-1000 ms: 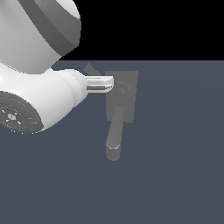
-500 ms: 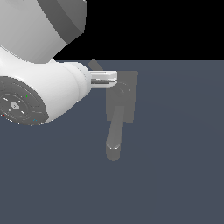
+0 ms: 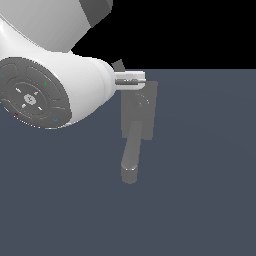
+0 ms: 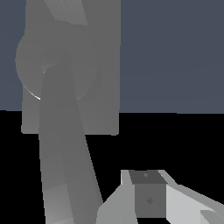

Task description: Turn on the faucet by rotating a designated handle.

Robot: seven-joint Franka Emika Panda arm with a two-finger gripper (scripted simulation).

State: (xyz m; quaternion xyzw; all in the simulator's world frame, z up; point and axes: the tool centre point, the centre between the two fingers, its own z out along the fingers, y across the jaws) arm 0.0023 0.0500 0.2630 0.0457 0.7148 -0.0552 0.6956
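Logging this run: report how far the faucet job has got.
Done: the hand is up at the top edge of the faucet block. In hand: lining up; no grip on the handle shows, and the handle can't be picked out clearly. Left: catching and rotating it. The spout is untouched.

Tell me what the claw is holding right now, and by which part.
Cannot be told. The claw sits at the upper edge of the faucet, but the arm hides the handle, and neither view shows the fingers closed on anything.

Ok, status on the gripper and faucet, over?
Gripper at the faucet's top edge, jaw state unclear. Handle not clearly visible. Spout untouched. Nothing blocking.
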